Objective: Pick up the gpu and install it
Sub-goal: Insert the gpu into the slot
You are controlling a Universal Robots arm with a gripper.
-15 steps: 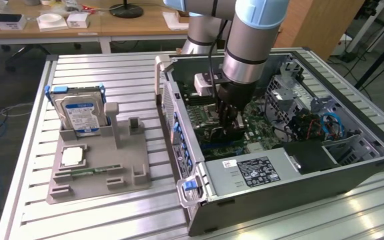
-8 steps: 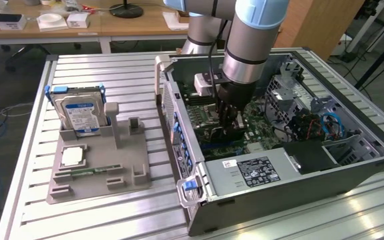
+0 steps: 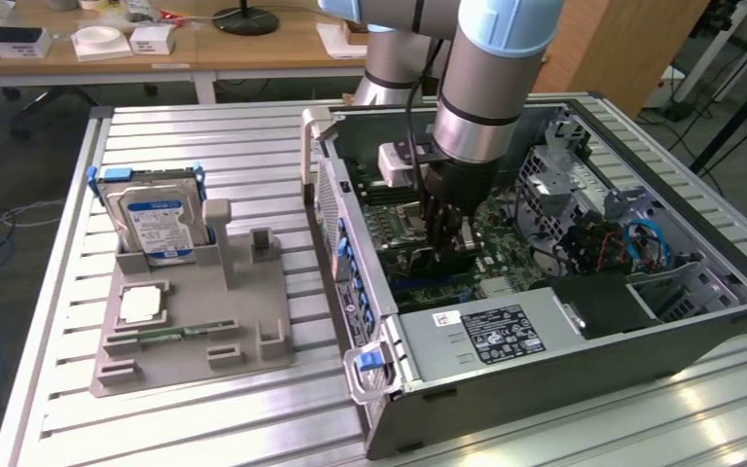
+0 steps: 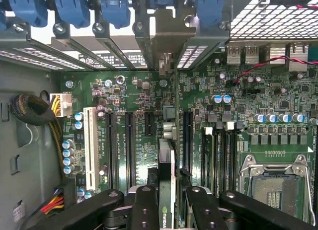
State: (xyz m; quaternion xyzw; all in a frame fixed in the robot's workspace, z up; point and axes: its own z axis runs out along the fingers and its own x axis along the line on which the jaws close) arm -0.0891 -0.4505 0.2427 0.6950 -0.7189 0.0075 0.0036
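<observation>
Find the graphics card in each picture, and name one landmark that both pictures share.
Exterior view: the graphics card hangs inside the open computer case, largely hidden by the tool gripping it.
Wrist view: the graphics card is clamped edge-on by the tool, over the slots.
Shared landmark: the green motherboard.

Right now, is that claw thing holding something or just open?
Gripper: closed on the gpu, held edge-on over the motherboard.

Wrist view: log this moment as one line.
pincer: shut on thin green gpu card | position: edge-on over green motherboard slots | seated: cannot tell
</observation>
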